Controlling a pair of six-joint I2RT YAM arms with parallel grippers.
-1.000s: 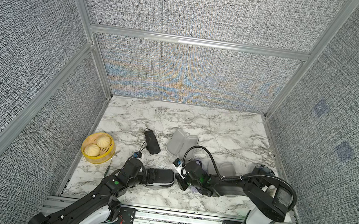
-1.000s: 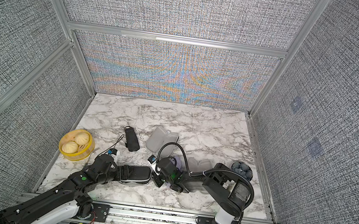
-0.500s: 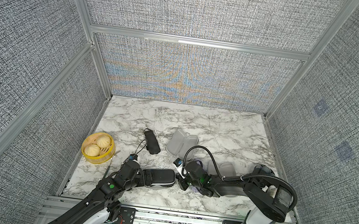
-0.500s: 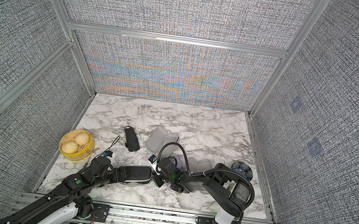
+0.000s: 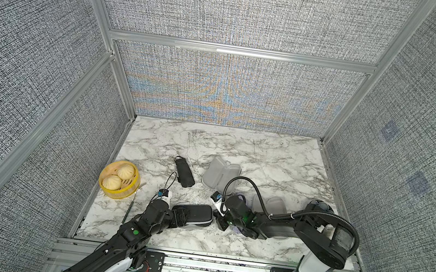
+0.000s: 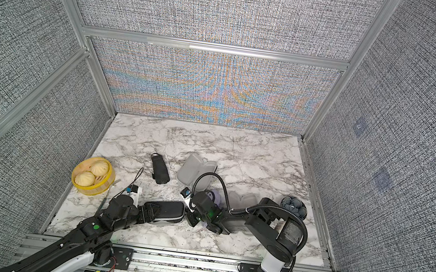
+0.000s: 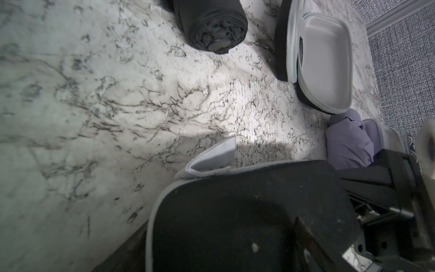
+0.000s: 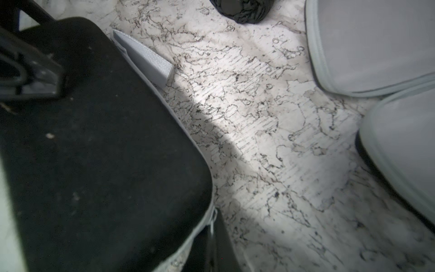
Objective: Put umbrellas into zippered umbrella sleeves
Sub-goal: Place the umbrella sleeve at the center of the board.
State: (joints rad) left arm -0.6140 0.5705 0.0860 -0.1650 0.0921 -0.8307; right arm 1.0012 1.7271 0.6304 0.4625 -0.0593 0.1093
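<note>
The closed sleeve lies crosswise near the front of the tabletop, between my left hand at its left end and my right hand at its right end. Behind it lies a loose umbrella, with an open sleeve just to its right. A second open sleeve lies behind my right arm, another umbrella at its left end. The basket, holding two buns, sits by the left edge, well apart.

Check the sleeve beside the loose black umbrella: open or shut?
Open and empty: the sleeve lies spread, both halves showing bare grey lining in both top views; the black umbrella lies apart beside it.
</note>
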